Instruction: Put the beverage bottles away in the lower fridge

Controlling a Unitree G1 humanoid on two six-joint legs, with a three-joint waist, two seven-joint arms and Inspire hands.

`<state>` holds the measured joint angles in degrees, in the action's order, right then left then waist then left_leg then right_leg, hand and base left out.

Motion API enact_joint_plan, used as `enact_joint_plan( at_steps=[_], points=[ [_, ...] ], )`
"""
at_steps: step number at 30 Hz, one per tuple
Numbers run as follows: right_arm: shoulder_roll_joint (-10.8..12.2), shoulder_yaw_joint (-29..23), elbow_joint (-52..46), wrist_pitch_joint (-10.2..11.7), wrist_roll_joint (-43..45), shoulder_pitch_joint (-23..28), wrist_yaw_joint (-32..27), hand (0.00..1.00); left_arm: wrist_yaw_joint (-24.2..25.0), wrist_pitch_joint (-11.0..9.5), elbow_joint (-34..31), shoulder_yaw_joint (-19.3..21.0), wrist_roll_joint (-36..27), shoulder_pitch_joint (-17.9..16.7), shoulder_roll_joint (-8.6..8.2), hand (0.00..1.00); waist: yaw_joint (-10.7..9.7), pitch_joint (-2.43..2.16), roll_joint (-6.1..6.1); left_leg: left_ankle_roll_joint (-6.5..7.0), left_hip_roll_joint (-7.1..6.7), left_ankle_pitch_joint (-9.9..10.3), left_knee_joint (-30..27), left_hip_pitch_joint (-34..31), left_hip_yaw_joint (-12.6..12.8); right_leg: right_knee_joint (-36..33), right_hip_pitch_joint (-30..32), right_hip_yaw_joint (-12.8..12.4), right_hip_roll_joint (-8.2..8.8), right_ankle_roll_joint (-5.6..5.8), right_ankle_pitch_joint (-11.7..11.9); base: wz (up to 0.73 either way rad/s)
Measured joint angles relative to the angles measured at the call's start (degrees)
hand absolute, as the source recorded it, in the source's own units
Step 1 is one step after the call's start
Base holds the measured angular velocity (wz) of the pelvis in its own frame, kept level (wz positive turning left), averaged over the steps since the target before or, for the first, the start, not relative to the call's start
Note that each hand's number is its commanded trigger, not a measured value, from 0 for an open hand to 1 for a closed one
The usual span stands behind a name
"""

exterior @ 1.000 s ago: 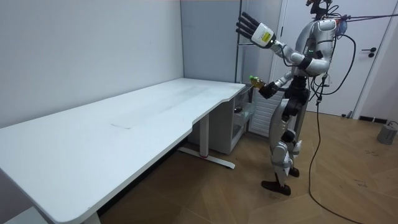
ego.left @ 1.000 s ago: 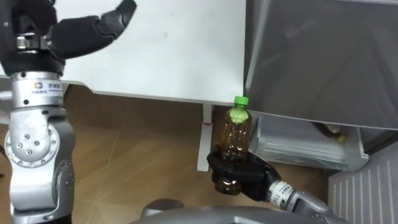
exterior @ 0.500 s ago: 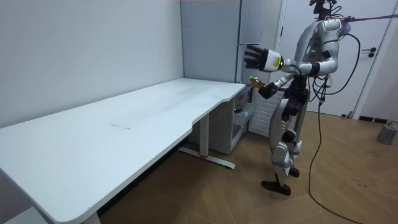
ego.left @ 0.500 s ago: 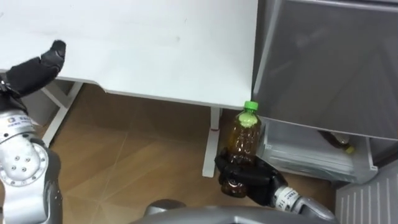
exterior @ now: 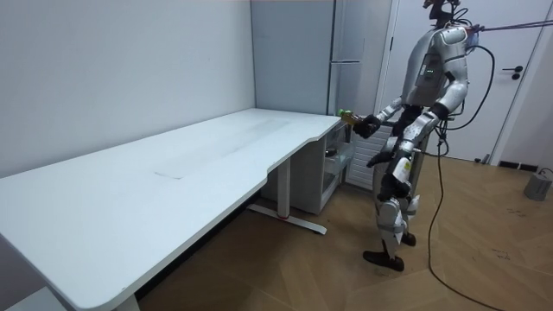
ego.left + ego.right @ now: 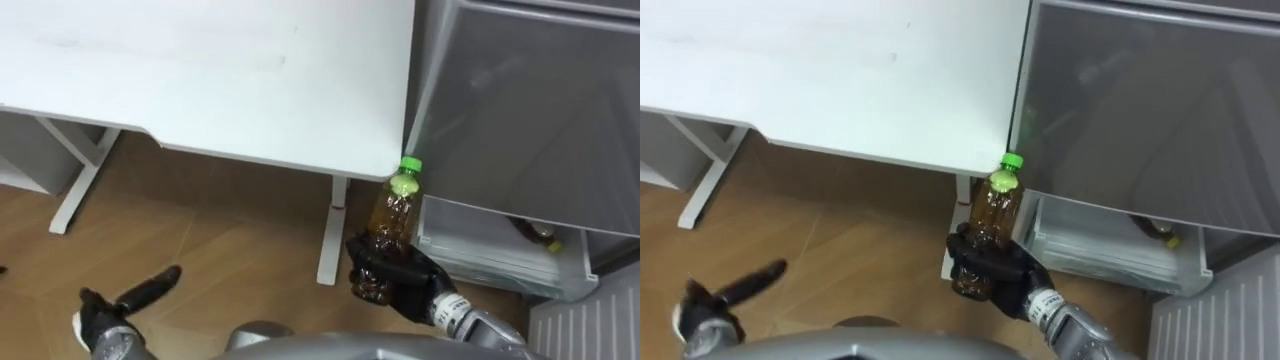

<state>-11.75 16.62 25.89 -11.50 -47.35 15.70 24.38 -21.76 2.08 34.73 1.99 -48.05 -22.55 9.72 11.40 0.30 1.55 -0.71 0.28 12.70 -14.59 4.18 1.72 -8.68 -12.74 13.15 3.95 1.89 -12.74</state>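
Now the left hand has dropped from overhead to hip height, fingers loose and straight. The right hand keeps its curl round the bottle, just before the open lower fridge; loading looks next.

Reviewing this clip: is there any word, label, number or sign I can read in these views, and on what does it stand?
No text can be read.
The bottle held in the right hand shows no legible print.
The fridge front and the table top bear no words, numbers or signs.
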Motion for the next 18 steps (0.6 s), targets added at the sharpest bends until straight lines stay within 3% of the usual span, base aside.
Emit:
enact_joint_plan(
  at_steps=[3, 9, 13, 18],
  points=[
    [-1.07, 0.02, 0.0, -1.57, -1.59, 0.08, -1.24, 1.0, 2.72, 2.35, 4.29, 0.22, -4.01, -0.16, 0.04, 0.0, -0.12, 0.14, 0.21, 0.01, -0.08, 0.01, -0.01, -0.01, 0.14, 0.06, 0.0, -0.12, 0.08, 0.01, 0.0, -0.01],
    [-2.08, -0.34, 0.78, -2.39, -3.09, -0.23, -3.83, 1.0, 6.49, 4.98, 12.14, 0.18, -3.98, -1.43, 0.07, 0.0, -0.51, 0.03, 0.58, 0.01, 0.04, -0.01, 0.81, 0.71, 1.17, 0.04, 0.18, -1.25, 0.06, 0.04, -0.02, -0.09],
    [-2.15, -0.36, 0.87, -2.56, -4.0, -0.51, -4.98, 1.0, 8.71, 6.74, 19.94, -0.04, 0.27, -1.64, 0.16, 0.0, -2.33, -0.05, 0.35, 0.02, 0.04, -0.01, 0.76, 0.03, 1.3, -0.03, 0.83, -1.3, 0.08, 0.05, -0.03, -0.01],
    [-2.5, 0.08, 1.05, -3.54, -8.96, -0.41, -6.64, 1.0, 9.88, 9.09, 22.82, -0.28, 5.13, -1.41, 0.15, 0.0, -3.6, 0.13, 0.07, 0.02, 0.03, -0.01, 0.8, 0.15, 1.44, -0.04, 0.76, -1.5, 0.09, 0.06, -0.04, 0.0]
  ],
)
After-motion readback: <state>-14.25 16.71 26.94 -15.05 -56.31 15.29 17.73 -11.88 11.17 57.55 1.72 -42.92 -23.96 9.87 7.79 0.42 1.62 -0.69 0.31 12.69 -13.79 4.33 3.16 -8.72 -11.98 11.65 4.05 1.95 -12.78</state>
